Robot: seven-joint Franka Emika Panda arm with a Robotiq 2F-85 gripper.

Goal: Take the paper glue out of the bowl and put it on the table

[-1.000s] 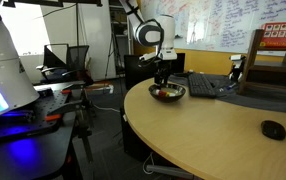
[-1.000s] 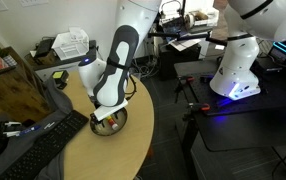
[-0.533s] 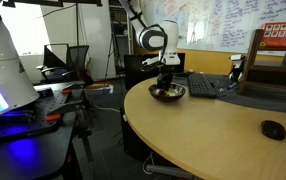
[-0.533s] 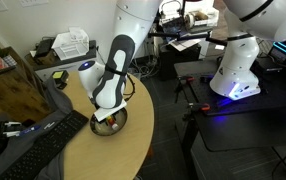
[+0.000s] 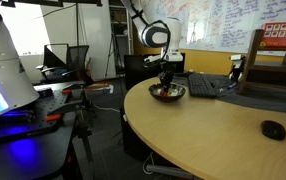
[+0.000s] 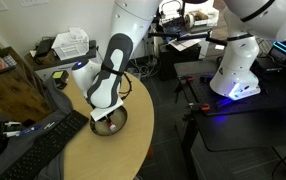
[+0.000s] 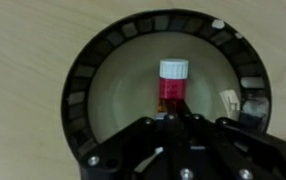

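Metal, shiny: bowl (image 7: 81, 92), round and shallow, with a dark reflective rim band and a paler floor. It stood on the table (image 5: 218, 135), light tan wood, near the rounded edge in both exterior views.

Red and white: paper glue (image 7: 172, 84), a short stick with a red body and a white end. In the wrist view it was seen inside the bowl's outline, just off centre, with the white end pointing away from the gripper (image 7: 173, 118). The black fingers were drawn narrow and pressed on the lower part of the red body. Whether the stick's lower end touched the bowl's floor could not be told. In the exterior views the stick was small but could be made out.

White and black: arm (image 6: 118, 60), bent downward over the bowl, with the gripper directly above it in an exterior view (image 5: 166, 80).

Black: keyboard (image 5: 205, 85), on the table just beside the bowl. Black: mouse (image 5: 273, 129), on the table well apart from the bowl.
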